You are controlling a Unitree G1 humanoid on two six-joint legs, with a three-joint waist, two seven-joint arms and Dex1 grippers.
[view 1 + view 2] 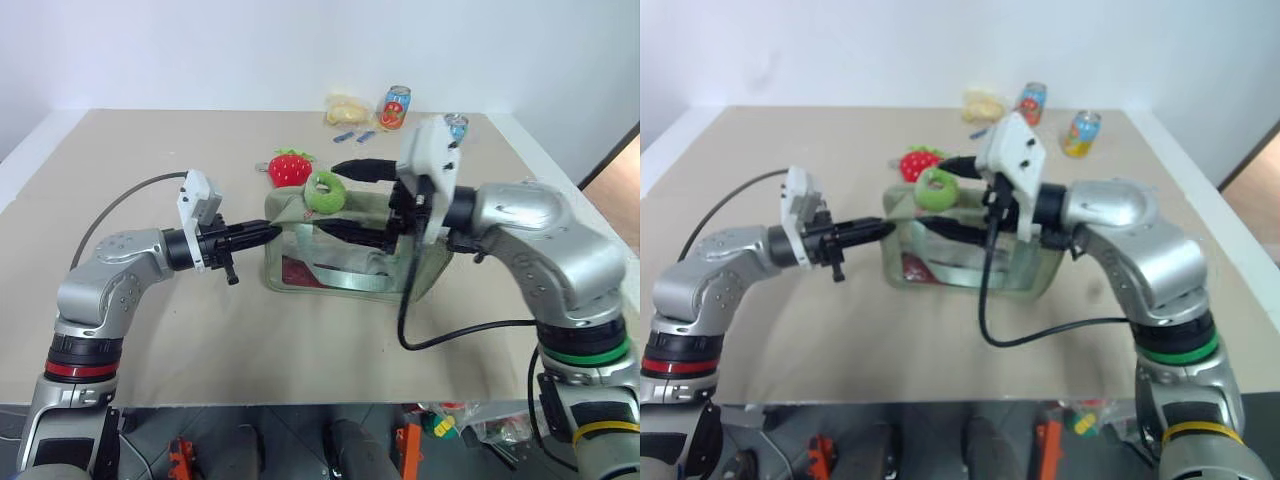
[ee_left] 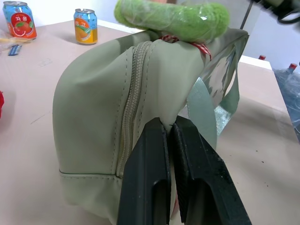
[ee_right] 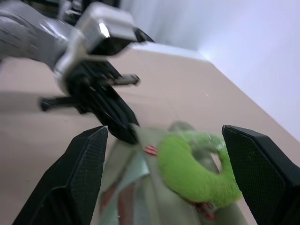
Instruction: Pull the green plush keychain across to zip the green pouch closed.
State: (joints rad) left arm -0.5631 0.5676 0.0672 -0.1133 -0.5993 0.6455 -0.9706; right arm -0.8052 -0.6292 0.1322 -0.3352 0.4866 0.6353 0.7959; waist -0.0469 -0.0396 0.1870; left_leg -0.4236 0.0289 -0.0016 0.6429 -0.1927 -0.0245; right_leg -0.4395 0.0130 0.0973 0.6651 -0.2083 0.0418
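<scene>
The green pouch (image 1: pixel 340 255) stands mid-table, its clear side panel facing me. On its top near the left end lies the green plush keychain (image 1: pixel 323 190), a lime fuzzy ring. My left gripper (image 1: pixel 272 231) is level and shut on a fold of the pouch's fabric (image 2: pixel 167 125) at the left end, beside the zip (image 2: pixel 132 93). My right gripper (image 1: pixel 329 197) comes in from the right and is open. One finger (image 1: pixel 357 169) is above the keychain (image 3: pixel 192 168) and the other is below it, and neither pad touches it.
A red strawberry plush (image 1: pixel 290 167) lies just behind the pouch. Two drink cans (image 1: pixel 395 106) (image 1: pixel 457 125), a yellow item (image 1: pixel 347 108) and small blue packets (image 1: pixel 350 137) sit at the back. A black cable (image 1: pixel 450 330) hangs from the right arm over the table.
</scene>
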